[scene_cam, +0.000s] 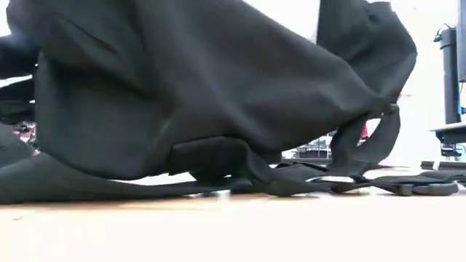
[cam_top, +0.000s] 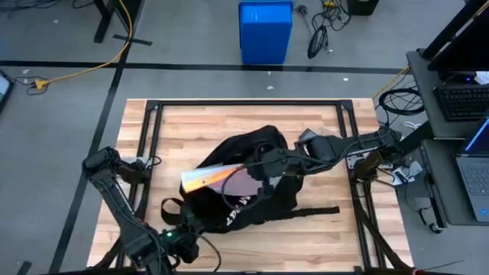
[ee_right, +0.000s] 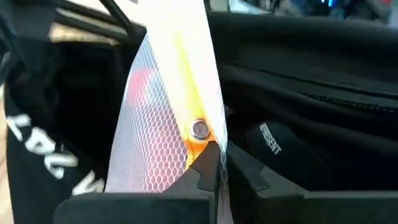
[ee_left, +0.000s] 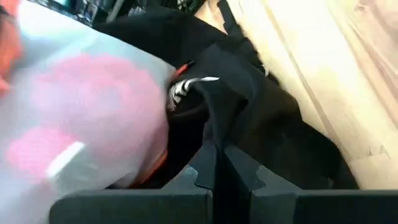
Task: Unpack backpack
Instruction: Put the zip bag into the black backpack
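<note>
From above, saw the right gripper [cam_top: 252, 171] pulling a mesh pouch [cam_top: 208, 176] out of the backpack [cam_top: 252, 156] lying mid-table, likely needing a clear lift next; at the wrists, found its jaws clamped on the mesh pouch and the left gripper [ee_left: 214, 163] pinching backpack cloth.

I count one backpack [cam_top: 252, 179] on the one wooden table [cam_top: 321, 130] in front of me. One mesh pouch [cam_top: 210, 176], white with orange trim, sticks out of it, and I see one metal snap [ee_right: 200, 129] on that pouch. I have two grippers: my right gripper [ee_right: 219, 163] pinched on the pouch, my left gripper [ee_left: 219, 163] clamped on the bag's fabric. Beyond the table stands one blue bin [cam_top: 265, 30]. Off to my right I count one laptop [cam_top: 477, 168].
</note>
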Action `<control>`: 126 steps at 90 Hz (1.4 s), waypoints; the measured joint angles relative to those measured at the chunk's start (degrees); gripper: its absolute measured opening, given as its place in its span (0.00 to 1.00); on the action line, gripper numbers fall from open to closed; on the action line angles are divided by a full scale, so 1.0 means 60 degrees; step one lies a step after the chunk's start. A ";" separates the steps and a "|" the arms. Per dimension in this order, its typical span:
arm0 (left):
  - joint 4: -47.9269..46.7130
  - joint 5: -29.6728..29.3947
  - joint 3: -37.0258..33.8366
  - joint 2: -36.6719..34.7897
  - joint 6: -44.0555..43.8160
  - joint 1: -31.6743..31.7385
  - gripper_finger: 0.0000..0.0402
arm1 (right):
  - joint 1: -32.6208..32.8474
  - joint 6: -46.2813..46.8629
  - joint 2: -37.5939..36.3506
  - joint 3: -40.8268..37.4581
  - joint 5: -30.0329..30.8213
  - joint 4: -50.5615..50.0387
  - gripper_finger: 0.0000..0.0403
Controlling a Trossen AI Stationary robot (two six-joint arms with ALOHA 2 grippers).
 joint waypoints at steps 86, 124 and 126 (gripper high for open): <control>0.0300 0.1415 -0.0540 -0.0329 0.0406 0.1164 0.00 | -0.0160 -0.1116 -0.0456 -0.0004 -0.0022 0.3601 0.00; 0.2587 0.2262 -0.0557 -0.0329 0.3322 0.1993 0.00 | -0.0849 -0.0403 -0.0586 0.0000 -0.1011 0.5086 0.00; 0.2585 0.2274 -0.0557 -0.0329 0.3302 0.2019 0.00 | -0.0875 -0.0321 -0.0586 0.0000 -0.1091 0.4989 0.00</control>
